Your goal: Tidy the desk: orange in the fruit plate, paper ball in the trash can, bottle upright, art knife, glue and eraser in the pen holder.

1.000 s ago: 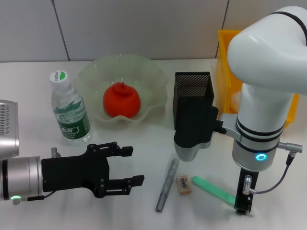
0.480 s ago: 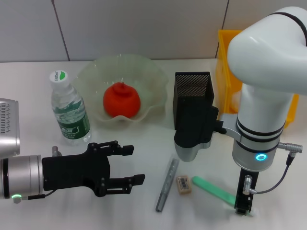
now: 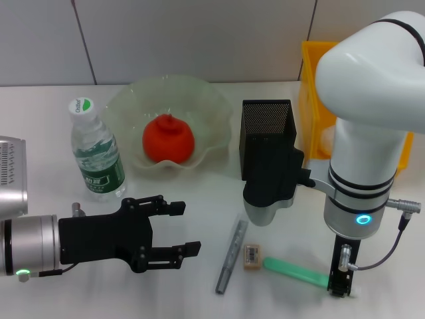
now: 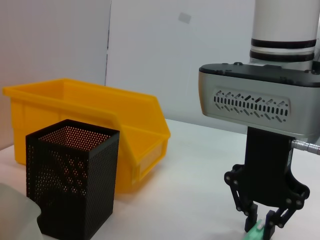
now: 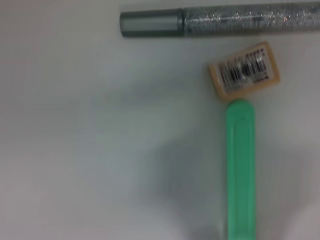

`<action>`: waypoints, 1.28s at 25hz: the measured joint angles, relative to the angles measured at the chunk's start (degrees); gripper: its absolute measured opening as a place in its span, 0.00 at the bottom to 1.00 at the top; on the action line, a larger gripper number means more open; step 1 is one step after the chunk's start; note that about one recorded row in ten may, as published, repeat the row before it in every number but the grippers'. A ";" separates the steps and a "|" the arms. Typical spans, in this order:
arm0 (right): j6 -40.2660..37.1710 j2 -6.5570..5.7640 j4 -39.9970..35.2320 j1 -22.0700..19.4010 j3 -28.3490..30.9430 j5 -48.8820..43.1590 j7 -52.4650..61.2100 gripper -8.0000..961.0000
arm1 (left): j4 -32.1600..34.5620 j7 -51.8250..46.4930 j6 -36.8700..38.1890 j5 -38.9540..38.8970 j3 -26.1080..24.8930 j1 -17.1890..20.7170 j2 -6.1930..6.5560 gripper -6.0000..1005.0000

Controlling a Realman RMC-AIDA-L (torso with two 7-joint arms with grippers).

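Observation:
The orange (image 3: 168, 139) lies in the fruit plate (image 3: 126, 103). To its left the bottle (image 3: 97, 154) stands upright. In front of the pen holder (image 3: 267, 129) lie the art knife (image 3: 230, 256), the eraser (image 3: 252, 256) and the glue (image 3: 295, 272) on the desk (image 3: 199, 199). My right gripper (image 3: 340, 288) points down at the glue's right end, and the left wrist view shows its fingers (image 4: 250, 220) still slightly open around the green tip (image 4: 258, 233). My left gripper (image 3: 189, 229) hovers open near the front left. A pale lump (image 3: 326, 138) inside the trash can (image 3: 312, 80) may be the paper ball.
The right wrist view shows the art knife (image 5: 225, 20), the eraser (image 5: 243, 71) touching the glue (image 5: 240, 165). The pen holder (image 4: 72, 182) stands right beside the trash can (image 4: 90, 125). My right arm's elbow (image 3: 368, 56) hangs in front of the trash can.
The glue has swung flatter, its left end shifting toward me. My right gripper has stayed at the glue's right end. The left arm has barely moved.

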 joint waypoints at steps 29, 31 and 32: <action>-2.08 -0.76 -13.91 -16.57 44.50 8.73 -31.58 0.18 | 0.04 0.52 0.00 -0.10 -1.21 -0.19 0.05 0.78; -1.61 -0.77 -13.59 -18.01 45.81 12.25 -34.99 0.18 | 0.02 0.53 -0.01 -0.10 -1.51 -0.31 0.03 0.78; -1.30 -0.78 -13.34 -18.79 46.23 14.18 -36.59 0.18 | 0.01 0.53 -0.01 -0.10 -1.56 -0.33 0.03 0.78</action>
